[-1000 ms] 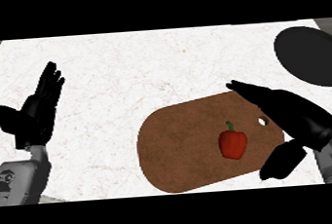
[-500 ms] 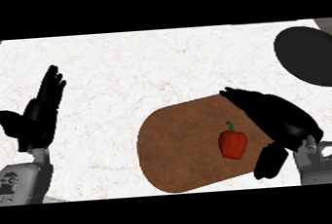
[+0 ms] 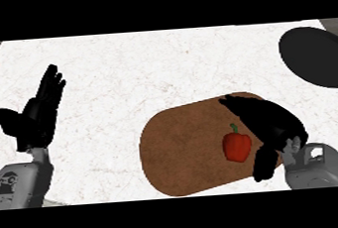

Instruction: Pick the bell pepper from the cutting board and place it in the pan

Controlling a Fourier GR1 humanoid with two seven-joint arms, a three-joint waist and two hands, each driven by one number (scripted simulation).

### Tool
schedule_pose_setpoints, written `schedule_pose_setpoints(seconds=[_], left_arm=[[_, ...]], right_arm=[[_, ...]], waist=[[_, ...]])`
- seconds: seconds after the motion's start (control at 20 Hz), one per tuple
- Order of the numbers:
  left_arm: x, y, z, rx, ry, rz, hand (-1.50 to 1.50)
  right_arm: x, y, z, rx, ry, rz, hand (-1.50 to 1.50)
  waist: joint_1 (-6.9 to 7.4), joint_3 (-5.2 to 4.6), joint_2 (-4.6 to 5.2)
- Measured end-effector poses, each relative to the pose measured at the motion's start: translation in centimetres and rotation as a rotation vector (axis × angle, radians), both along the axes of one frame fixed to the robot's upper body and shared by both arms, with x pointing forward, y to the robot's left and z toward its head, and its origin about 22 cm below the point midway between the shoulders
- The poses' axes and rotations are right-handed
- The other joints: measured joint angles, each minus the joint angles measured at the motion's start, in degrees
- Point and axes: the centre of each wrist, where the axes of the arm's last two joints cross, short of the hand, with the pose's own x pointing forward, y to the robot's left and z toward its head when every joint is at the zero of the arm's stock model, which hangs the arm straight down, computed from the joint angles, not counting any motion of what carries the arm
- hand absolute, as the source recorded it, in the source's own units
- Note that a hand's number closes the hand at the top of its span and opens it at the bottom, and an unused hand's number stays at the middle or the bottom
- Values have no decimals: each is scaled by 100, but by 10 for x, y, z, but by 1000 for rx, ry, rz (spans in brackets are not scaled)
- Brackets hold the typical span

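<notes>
While the red bell pepper (image 3: 237,147) lies on the right part of the brown cutting board (image 3: 182,159), the right hand (image 3: 274,123) hangs just beside it on its right, fingers and thumb spread wide, holding nothing. The black pan (image 3: 320,58) sits well apart at the desk's (image 3: 139,68) far right. The left hand (image 3: 34,118) rests open, fingers up, near the left edge.

You have one item to note outside the task: the counter (image 3: 161,67), white with faint veining, spanning nearly the whole view.
</notes>
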Motion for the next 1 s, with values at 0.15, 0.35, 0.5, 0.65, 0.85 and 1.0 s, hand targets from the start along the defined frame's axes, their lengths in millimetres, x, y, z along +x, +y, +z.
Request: schedule_pose_setpoints(seconds=[0.15,0.35,0.5,0.65,0.85,1.0], left_arm=[[-2,0,0,2,2,-4,0],[0,-5,4,0,0,-4,0],[0,-6,5,-3,1,-1,0],[-3,-5,2,1,5,-5,0],[-7,-2,-5,1,7,-6,0],[-9,-1,-6,-2,-2,-2,0]], right_arm=[[7,3,-3,-10,11,2,-150],[15,10,-18,-42,17,6,-150],[15,9,-26,-64,35,4,-150],[15,10,-36,-75,60,11,-150],[12,13,-49,-74,91,10,150],[7,10,-51,-58,97,67,150]], waist=[[4,1,0],[9,0,0],[4,0,0],[4,0,-1],[1,0,-1],[-4,-4,-6]])
